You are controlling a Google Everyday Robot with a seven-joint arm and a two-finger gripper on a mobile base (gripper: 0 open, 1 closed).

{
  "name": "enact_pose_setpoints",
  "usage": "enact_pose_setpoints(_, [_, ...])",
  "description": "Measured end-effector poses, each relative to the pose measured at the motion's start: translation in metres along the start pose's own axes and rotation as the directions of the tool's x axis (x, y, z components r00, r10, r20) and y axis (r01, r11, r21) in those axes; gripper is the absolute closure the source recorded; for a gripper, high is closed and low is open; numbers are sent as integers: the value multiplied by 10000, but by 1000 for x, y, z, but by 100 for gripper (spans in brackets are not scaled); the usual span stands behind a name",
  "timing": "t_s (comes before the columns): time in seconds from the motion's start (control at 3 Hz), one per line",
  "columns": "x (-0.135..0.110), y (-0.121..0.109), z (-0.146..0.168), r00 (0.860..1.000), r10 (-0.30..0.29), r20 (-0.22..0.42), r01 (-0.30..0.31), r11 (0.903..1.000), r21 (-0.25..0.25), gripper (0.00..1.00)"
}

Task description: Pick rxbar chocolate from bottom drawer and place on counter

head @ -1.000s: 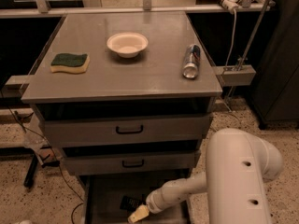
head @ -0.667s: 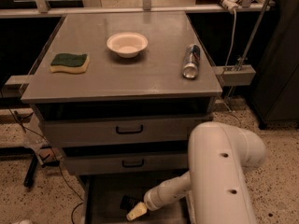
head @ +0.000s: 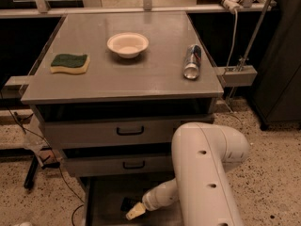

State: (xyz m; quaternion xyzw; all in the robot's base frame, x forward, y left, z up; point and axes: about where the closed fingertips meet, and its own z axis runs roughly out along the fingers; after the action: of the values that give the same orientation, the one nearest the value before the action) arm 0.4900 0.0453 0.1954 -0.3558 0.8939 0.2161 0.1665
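- Since the earlier frames, the arm's pale elbow has been swung leftward, while the pincer (head: 135, 212) has been kept low inside the bottom drawer (head: 101, 199).
- The rxbar chocolate (head: 127, 204) is seen as a dark flat shape on the drawer floor, just beside the pincer tip.
- Whether the pincer is open or closed cannot be told, but it has hold of nothing.
- The bar would best be pinched squarely across its narrow width, then lifted clear of the drawers above.
- Nothing else is made out in the bottom drawer.
- On the counter (head: 141, 79), the bowl (head: 128, 44) appears empty.
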Motion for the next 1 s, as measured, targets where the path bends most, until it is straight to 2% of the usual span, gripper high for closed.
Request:
enact_pose_setpoints(0.33, [4, 4, 16, 9995, -191, -264, 195, 9997, 149, 0])
enact_pose_setpoints(1.0, [-1, 9, 46, 9989, -438, -156, 443, 9982, 393, 0])
